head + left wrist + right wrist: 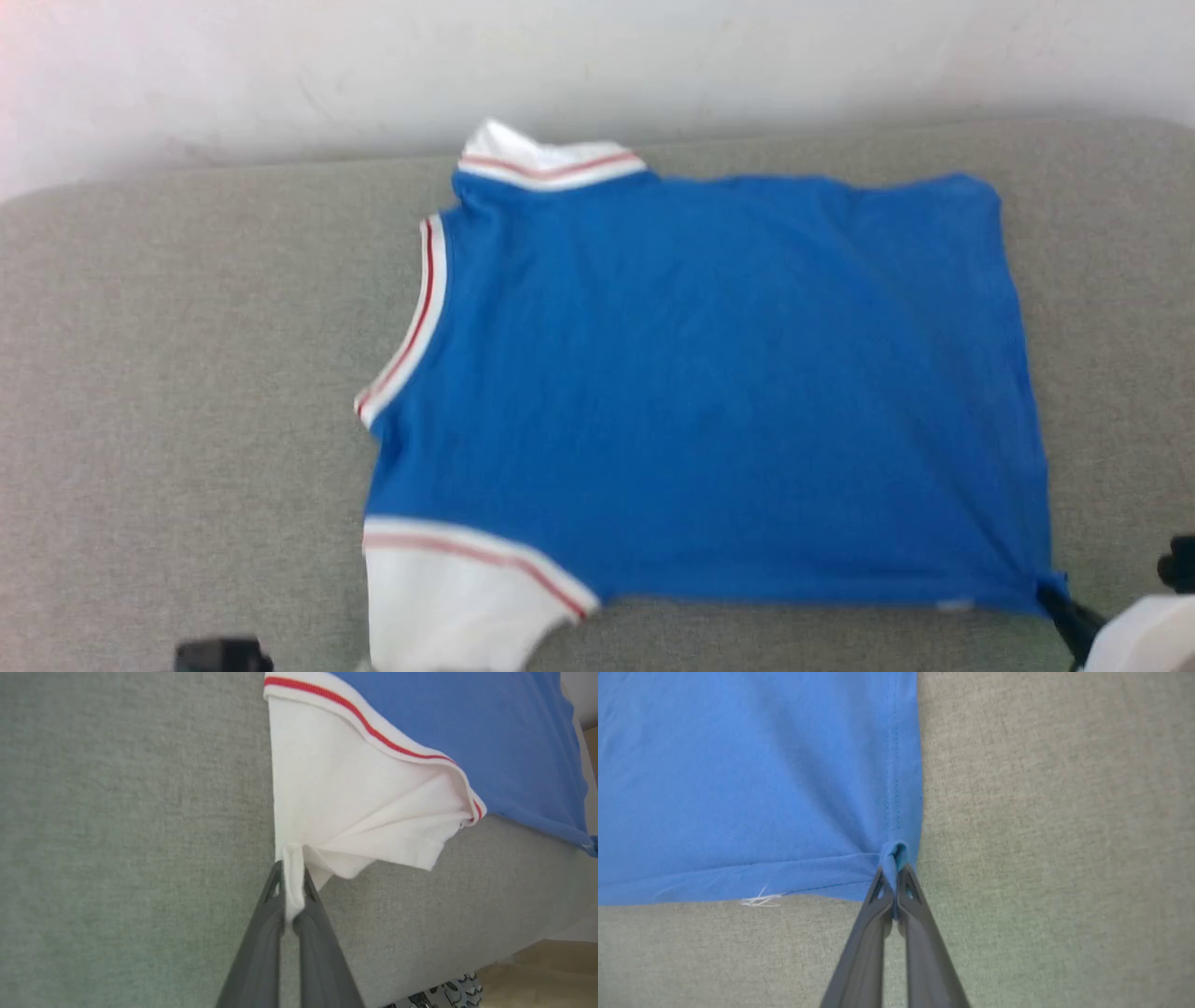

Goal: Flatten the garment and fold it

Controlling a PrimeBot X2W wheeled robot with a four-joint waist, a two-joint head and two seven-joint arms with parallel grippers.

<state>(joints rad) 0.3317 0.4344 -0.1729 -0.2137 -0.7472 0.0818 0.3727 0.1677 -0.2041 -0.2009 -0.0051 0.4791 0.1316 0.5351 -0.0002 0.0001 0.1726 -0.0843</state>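
I read the left pincer as clamped on the garment; its two dark grey fingers meet on a bunched pleat of the white sleeve, which fans out ahead of the tips and to their right. The right pincer is closed on the blue hem corner; the cloth puckers into the tips and spreads ahead of them and to their left.

The garment lies spread on the padded surface, reaching from one pincer to the other, its body ahead of both.

Materials and shapes:
- Body: smooth blue knit, roughly rectangular, with shallow ripples; a stitched seam runs straight ahead from the right pincer.
- Sleeve: white knit, creased in folds that radiate from the left pincer's grip; its free edge curls under.
- The striped trim, red on white, borders the sleeve seam; in the head view it also edges the curved neckline.
- A loose white thread lies at the hem edge, left of the right pincer.
- Padded surface: grey-green coarse weave, rounded at the corners; a pale wall stands beyond it.
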